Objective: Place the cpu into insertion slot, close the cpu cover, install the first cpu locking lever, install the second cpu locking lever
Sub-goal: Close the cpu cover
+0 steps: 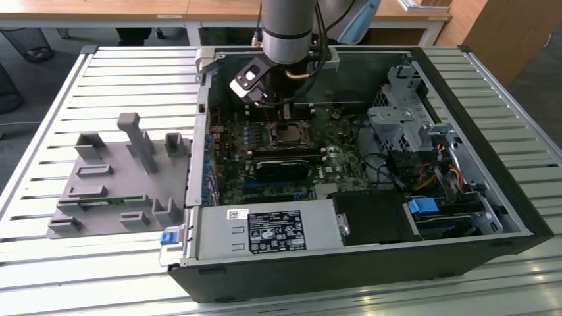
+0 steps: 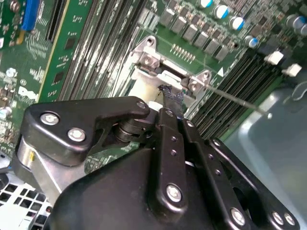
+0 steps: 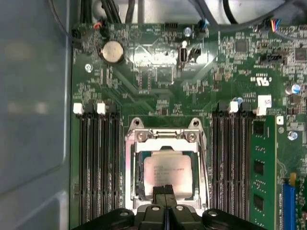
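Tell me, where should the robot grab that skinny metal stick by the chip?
Probably near the free end of the locking lever, the thin rod sticking out beside the cpu cover across the memory slots. Come from above and pinch across it: it's slim, with room around it.

We see the cpu [image 3: 168, 173] framed by the cpu cover [image 3: 165, 142], between memory slots [image 3: 98, 163], fingers [image 3: 160, 191] pressed together over its edge.

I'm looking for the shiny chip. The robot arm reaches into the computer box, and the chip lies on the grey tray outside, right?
Not quite. The arm does reach into the computer box, but the cpu sits in the insertion slot, framed by the cpu cover, next to the gripper, not on the grey tray. The first wrist view shows it.
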Robot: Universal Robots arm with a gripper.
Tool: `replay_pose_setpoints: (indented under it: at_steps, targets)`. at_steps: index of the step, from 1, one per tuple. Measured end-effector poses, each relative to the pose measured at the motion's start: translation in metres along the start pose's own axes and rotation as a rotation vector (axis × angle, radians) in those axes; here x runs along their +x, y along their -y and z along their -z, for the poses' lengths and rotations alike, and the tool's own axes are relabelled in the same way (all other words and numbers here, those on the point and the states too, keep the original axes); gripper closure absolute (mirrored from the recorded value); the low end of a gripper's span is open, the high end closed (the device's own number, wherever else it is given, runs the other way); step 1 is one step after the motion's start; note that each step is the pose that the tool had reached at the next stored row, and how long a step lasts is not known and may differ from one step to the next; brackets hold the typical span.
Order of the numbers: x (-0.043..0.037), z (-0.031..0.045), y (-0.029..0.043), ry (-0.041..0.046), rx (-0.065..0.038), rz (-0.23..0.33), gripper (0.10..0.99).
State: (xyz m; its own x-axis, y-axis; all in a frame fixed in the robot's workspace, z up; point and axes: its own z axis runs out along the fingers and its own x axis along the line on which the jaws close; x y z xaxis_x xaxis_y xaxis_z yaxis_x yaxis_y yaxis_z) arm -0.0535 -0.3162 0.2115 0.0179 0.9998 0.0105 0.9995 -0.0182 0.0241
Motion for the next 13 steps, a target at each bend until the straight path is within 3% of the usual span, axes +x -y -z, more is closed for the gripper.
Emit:
replay_pose_setpoints:
  at_steps: [4,13]
  targets:
    - [-0.0001,-0.0045,0.0041,-0.0001,0.000,0.000,0.980]
    - [-0.0003,-0.0101,0.0045,0.0004,0.000,0.000,0.980]
